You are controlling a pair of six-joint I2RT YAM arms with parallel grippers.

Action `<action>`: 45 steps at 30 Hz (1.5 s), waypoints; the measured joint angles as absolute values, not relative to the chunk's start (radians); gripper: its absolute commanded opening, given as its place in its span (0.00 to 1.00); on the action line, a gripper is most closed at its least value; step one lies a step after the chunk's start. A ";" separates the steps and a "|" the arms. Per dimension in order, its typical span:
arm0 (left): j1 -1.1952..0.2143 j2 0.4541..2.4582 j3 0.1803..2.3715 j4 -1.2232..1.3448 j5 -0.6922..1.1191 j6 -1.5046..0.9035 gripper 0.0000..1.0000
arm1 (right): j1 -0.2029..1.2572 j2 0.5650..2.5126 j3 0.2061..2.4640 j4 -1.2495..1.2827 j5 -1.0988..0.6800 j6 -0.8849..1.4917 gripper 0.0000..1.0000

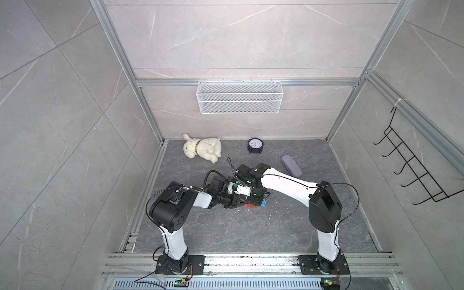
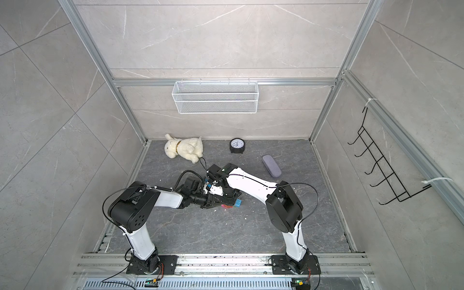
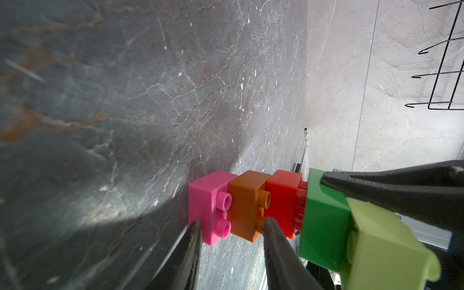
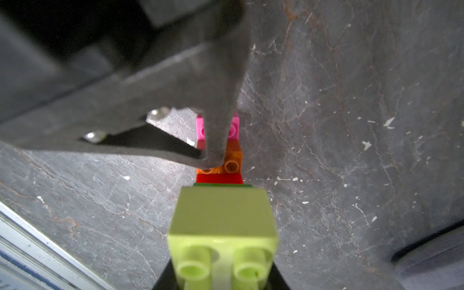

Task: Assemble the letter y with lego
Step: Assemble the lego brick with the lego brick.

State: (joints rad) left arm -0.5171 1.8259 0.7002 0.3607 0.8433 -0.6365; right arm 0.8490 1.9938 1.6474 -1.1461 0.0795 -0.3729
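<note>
The letter y (image 3: pixel 276 208) is held just above the dark floor, between both arms. Its stem steps from a pink brick (image 3: pixel 208 203) to an orange brick (image 3: pixel 244 203) to a red brick (image 3: pixel 281 198). Red studs still show where the stem meets the green crossbar (image 3: pixel 324 221). My left gripper (image 3: pixel 233 222) is shut across the pink and orange bricks. My right gripper (image 4: pixel 221 278) is shut on the yellow-green brick (image 4: pixel 222 223); its finger (image 3: pixel 376 185) lies along the green one. In both top views only the blue tip (image 1: pixel 263 203) (image 2: pixel 238 203) and some pink-red (image 1: pixel 251 206) show under the wrists.
A plush dog (image 1: pixel 202 148), a black clock (image 1: pixel 255 145) and a grey glasses case (image 1: pixel 291 165) lie towards the back of the floor. On the back wall hangs a white wire basket (image 1: pixel 239 96). A black hook rack (image 1: pixel 411 160) is on the right wall.
</note>
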 measured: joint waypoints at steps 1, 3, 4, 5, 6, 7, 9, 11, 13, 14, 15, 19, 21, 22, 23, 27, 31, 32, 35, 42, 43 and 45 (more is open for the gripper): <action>-0.517 1.826 0.700 0.361 0.843 -0.637 0.41 | 0.849 1.994 1.647 -1.146 0.080 -0.371 0.31; -0.517 1.826 0.700 0.360 0.843 -0.637 0.41 | 0.850 1.994 1.647 -1.146 0.082 -0.368 0.31; -0.517 1.826 0.700 0.360 0.844 -0.638 0.41 | 0.850 1.994 1.647 -1.146 0.083 -0.366 0.31; -0.517 1.826 0.700 0.360 0.844 -0.638 0.41 | 0.851 1.994 1.647 -1.146 0.084 -0.364 0.31; -0.517 1.826 0.701 0.360 0.844 -0.638 0.41 | 0.851 1.994 1.647 -1.146 0.084 -0.362 0.31; -0.517 1.826 0.701 0.360 0.844 -0.638 0.41 | 0.851 1.994 1.647 -1.146 0.084 -0.362 0.31; -0.517 1.826 0.701 0.360 0.844 -0.639 0.41 | 0.851 1.994 1.647 -1.146 0.084 -0.361 0.31; -0.517 1.826 0.701 0.360 0.844 -0.640 0.41 | 0.851 1.994 1.647 -1.145 0.084 -0.361 0.31; -0.517 1.826 0.701 0.360 0.844 -0.640 0.41 | 0.852 1.995 1.648 -1.145 0.085 -0.358 0.31; -0.517 1.826 0.701 0.360 0.844 -0.641 0.41 | 0.852 1.995 1.650 -1.147 0.086 -0.358 0.31; -0.517 1.826 0.701 0.360 0.844 -0.641 0.41 | 0.852 1.997 1.652 -1.148 0.087 -0.358 0.31; -0.516 1.826 0.701 0.359 0.846 -0.648 0.41 | 0.852 2.002 1.661 -1.156 0.086 -0.351 0.31; -0.516 1.826 0.701 0.358 0.846 -0.651 0.41 | 0.852 2.002 1.661 -1.156 0.086 -0.347 0.31; -0.516 1.826 0.701 0.358 0.846 -0.652 0.41 | 0.852 2.002 1.661 -1.156 0.086 -0.344 0.31; -0.516 1.826 0.701 0.358 0.846 -0.652 0.41 | 0.852 2.001 1.660 -1.156 0.086 -0.343 0.31; -0.517 1.826 0.701 0.359 0.843 -0.649 0.41 | 0.852 1.990 1.644 -1.142 0.083 -0.343 0.31; -0.518 1.824 0.701 0.359 0.839 -0.639 0.41 | 0.852 1.977 1.625 -1.122 0.084 -0.344 0.31; -0.518 1.824 0.701 0.359 0.839 -0.637 0.41 | 0.853 1.976 1.623 -1.121 0.084 -0.344 0.31; -0.518 1.824 0.702 0.358 0.839 -0.636 0.41 | 0.854 1.975 1.622 -1.118 0.083 -0.344 0.32; -0.518 1.824 0.702 0.357 0.839 -0.636 0.41 | 0.855 1.975 1.622 -1.118 0.080 -0.334 0.31; -0.518 1.824 0.702 0.357 0.839 -0.637 0.41 | 0.855 1.976 1.622 -1.118 0.080 -0.332 0.31; -0.518 1.824 0.702 0.356 0.839 -0.637 0.41 | 0.855 1.977 1.622 -1.118 0.083 -0.330 0.31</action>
State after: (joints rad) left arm -0.5182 1.8240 0.7021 0.3565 0.8394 -0.6373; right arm 0.8555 1.9770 1.6222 -1.1183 0.0830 -0.3298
